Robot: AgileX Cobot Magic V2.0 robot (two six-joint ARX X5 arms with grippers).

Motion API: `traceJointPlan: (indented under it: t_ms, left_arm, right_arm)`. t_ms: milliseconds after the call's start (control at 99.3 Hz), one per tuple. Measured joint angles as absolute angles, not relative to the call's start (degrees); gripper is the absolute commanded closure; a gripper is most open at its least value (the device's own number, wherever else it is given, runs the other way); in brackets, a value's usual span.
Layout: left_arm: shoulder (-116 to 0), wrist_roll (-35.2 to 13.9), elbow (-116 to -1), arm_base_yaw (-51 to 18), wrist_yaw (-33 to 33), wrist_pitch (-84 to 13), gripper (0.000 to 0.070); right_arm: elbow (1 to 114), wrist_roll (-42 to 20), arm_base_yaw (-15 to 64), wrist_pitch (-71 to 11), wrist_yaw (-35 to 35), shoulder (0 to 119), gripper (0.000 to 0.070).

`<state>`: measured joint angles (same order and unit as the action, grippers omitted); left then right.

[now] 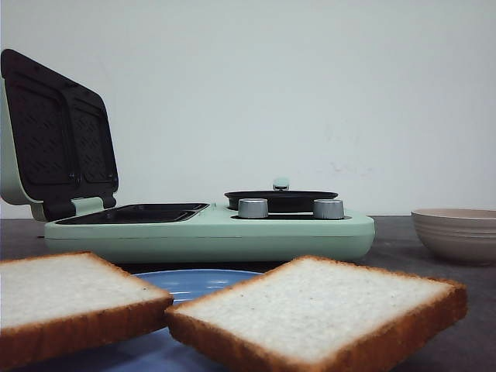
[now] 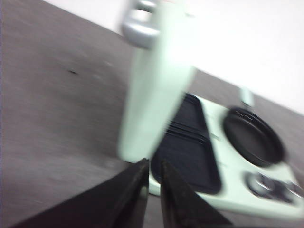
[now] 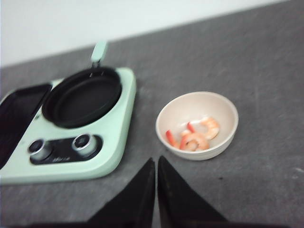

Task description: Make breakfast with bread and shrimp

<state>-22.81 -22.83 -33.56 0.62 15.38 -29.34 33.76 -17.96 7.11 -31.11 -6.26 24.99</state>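
Two slices of white bread lie on a blue plate (image 1: 194, 283) at the front of the table, one on the left (image 1: 70, 302) and one on the right (image 1: 322, 310). Several orange-pink shrimp (image 3: 195, 137) lie in a beige bowl (image 3: 197, 124), which also shows at the right in the front view (image 1: 457, 231). My left gripper (image 2: 153, 164) is shut and empty, close to the raised lid (image 2: 156, 80) of the green breakfast maker. My right gripper (image 3: 156, 161) is shut and empty above the table, between the maker and the bowl. Neither gripper shows in the front view.
The mint-green breakfast maker (image 1: 209, 232) stands mid-table with its sandwich lid (image 1: 58, 136) open, dark grill plate (image 2: 187, 142), round black pan (image 3: 83, 97) and two silver knobs (image 1: 253, 208). The table top (image 3: 266, 71) is dark grey, with a white wall behind.
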Motion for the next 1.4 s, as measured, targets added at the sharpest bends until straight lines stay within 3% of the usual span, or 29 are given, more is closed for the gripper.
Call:
traceJointPlan:
  t_ms: [111,232,272,342,373,413,483,524,675,856,1017,1400]
  left_arm:
    - [-28.4,-22.4,-37.7,0.6,23.1,-34.2,0.067]
    - [-30.2,-22.5,-37.4,0.6,27.3,-39.6,0.0639]
    - [-30.5,-22.6,-37.4,0.6,28.2,-41.1,0.0554]
    - [-30.5,-23.0,-37.4,0.6,29.5,-43.9,0.0324]
    - [-30.4,-23.2,-37.4,0.5,30.0,-45.1,0.0228]
    - [-30.3,-23.4,-37.4,0.1,30.1,-46.3,0.0179]
    - [-30.3,-23.8,-37.4,-0.8,30.3,-47.4,0.0184]
    - [-30.3,-24.5,-37.2,-1.4,30.4,-47.4,0.0184]
    - [-29.0,-28.4,-33.6,-4.9,30.4,-45.5,0.0184]
    - [-26.0,-36.4,-26.9,-9.1,30.2,-41.7,0.0183]
    - [-24.2,-41.2,-24.7,-12.2,26.8,-42.3,0.0184]
    - [-23.9,-42.8,-24.7,-16.8,21.3,-50.1,0.0183]
  right_arm:
    - [39.7,-15.1,7.1,-33.0,-6.2,31.7,0.07]
    - [41.9,-13.6,7.1,-35.8,-7.2,34.2,0.07]
    - [41.9,-13.4,7.1,-36.5,-8.1,34.3,0.07]
    - [41.9,-13.2,7.1,-36.8,-10.1,34.6,0.0696]
    - [41.9,-13.2,7.1,-36.9,-10.8,34.7,0.0657]
    - [41.9,-13.1,7.1,-37.0,-11.6,34.9,0.0559]
    - [41.9,-12.6,7.1,-37.0,-13.0,35.1,0.038]
    - [41.9,-12.5,7.1,-37.0,-13.6,35.3,0.0333]
    - [41.9,-12.3,7.1,-36.8,-13.8,35.5,0.0334]
    - [41.9,-12.0,7.1,-36.7,-13.8,35.6,0.0334]
    - [41.9,-11.7,7.1,-36.7,-13.8,35.6,0.0334]
    - [41.9,-10.9,7.1,-36.7,-13.8,35.6,0.0334]
